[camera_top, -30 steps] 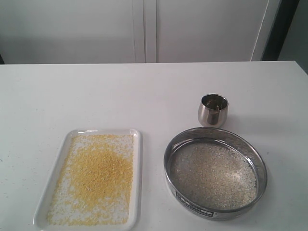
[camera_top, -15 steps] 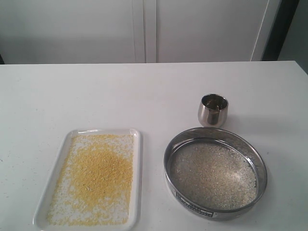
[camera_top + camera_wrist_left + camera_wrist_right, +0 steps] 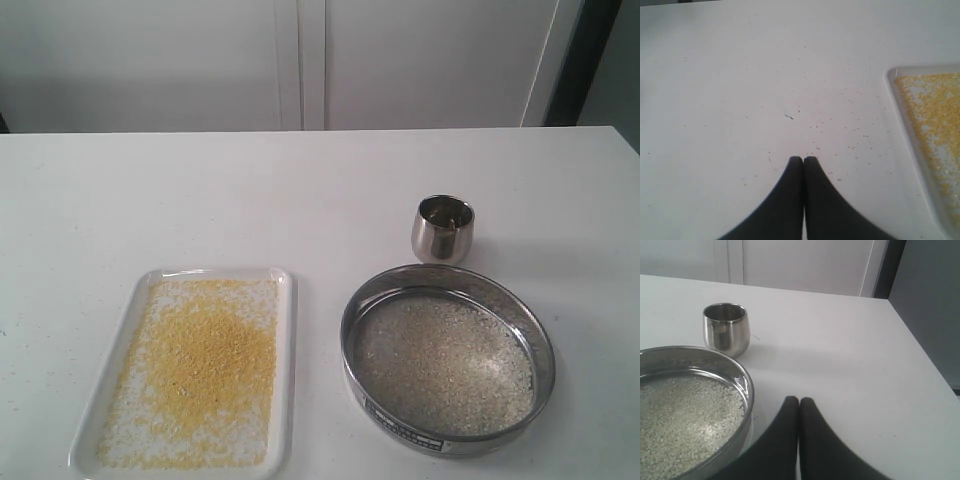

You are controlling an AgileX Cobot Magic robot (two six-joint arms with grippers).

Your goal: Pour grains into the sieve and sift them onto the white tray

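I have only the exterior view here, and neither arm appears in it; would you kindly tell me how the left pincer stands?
Observer: The left pincer is shut and empty, over the table beside the white tray.
Operator: Thank you. And the right one?
Observer: The right pincer is shut and empty as well, close to the rim of the sieve.
Operator: Is the table next to the tray clean?
Observer: No. The left wrist view shows grains scattered on the table just outside the tray's rim.
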